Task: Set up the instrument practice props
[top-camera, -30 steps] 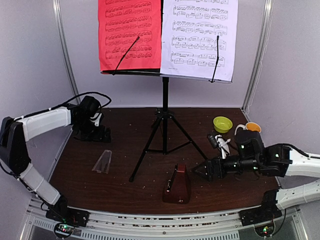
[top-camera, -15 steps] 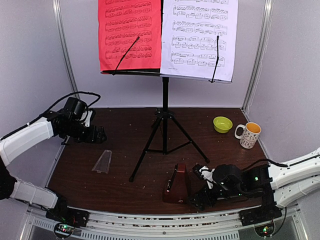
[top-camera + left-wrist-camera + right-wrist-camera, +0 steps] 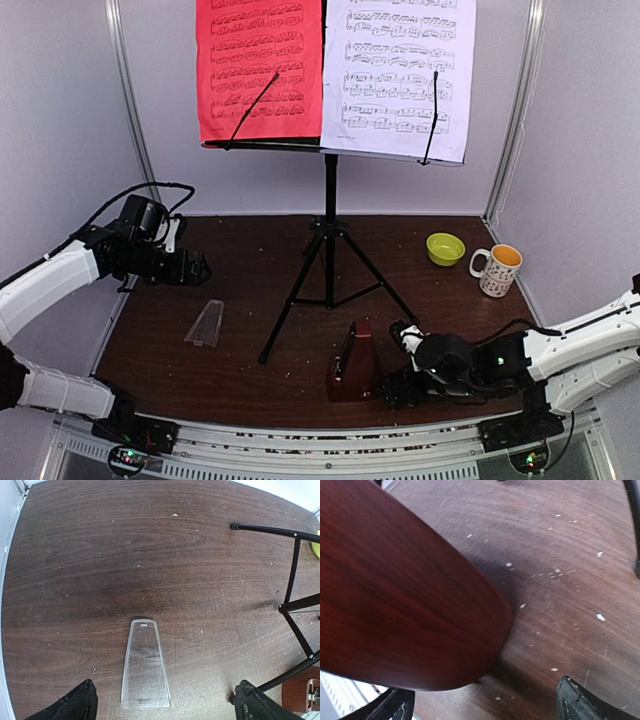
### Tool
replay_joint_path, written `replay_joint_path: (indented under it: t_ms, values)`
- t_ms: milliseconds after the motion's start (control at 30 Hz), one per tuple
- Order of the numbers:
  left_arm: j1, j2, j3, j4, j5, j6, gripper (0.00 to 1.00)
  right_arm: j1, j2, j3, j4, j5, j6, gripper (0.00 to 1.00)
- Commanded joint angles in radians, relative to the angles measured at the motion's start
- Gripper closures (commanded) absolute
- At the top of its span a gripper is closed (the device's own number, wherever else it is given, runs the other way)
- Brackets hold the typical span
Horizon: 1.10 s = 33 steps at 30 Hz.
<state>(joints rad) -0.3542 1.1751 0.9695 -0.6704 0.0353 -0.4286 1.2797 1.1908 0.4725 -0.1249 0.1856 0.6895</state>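
**Both tools open: one over the cover, one at the metronome**

The music stand (image 3: 329,230) stood on its tripod at the middle of the desk (image 3: 250,260). The red sheet (image 3: 258,70) and the white sheet (image 3: 398,75) sat side by side on its ledge, each held back by a wire arm so the pages faced the front. That part of the setup looked finished.

The metronome (image 3: 355,362) stood upright near the desk's front edge, with no cover on it. Its clear cover (image 3: 205,324) lay flat, well apart to the left.

The right tool (image 3: 385,387) was low and tilted steeply downward just beside the metronome's right flank. Its fingers were spread wide and gripped nothing. The wrist view showed the red-brown body looming just ahead of them, and contact could not be judged. That low, slanting approach suited taking the body across its width.

The left tool (image 3: 197,268) hovered above the desk's left rear, tilted downward, its fingers released and empty. The cover lay below and ahead of it, centred between the fingers, narrow end away. This looked like lining up for a pick.
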Motion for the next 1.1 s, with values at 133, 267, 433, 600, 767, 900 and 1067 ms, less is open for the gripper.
replay_joint_path:
  t_ms: [133, 267, 433, 600, 767, 900, 1067]
  values:
    - [0.003, -0.003, -0.008, 0.058, 0.022, -0.009, 0.02, -0.076, 0.022, -0.004, 0.021, 0.101, 0.015, 0.00]
    - [0.001, -0.014, -0.012, 0.080, 0.035, -0.009, 0.02, -0.128, 0.033, -0.001, 0.054, 0.090, -0.016, 0.00]
    - [-0.008, -0.033, -0.016, 0.105, 0.055, 0.003, 0.02, -0.171, 0.073, 0.043, 0.080, 0.067, -0.065, 0.00]
    - [-0.033, -0.082, -0.046, 0.140, 0.070, 0.017, 0.02, -0.209, 0.108, 0.062, 0.116, 0.055, -0.090, 0.00]
    - [-0.049, -0.101, -0.066, 0.141, 0.074, 0.021, 0.02, -0.252, 0.130, 0.080, 0.136, 0.040, -0.140, 0.00]
    - [-0.063, -0.102, -0.070, 0.144, 0.072, 0.023, 0.02, -0.282, 0.153, 0.104, 0.153, 0.019, -0.185, 0.00]
    - [-0.077, -0.100, -0.066, 0.144, 0.067, 0.025, 0.02, -0.305, 0.197, 0.153, 0.167, -0.002, -0.227, 0.00]
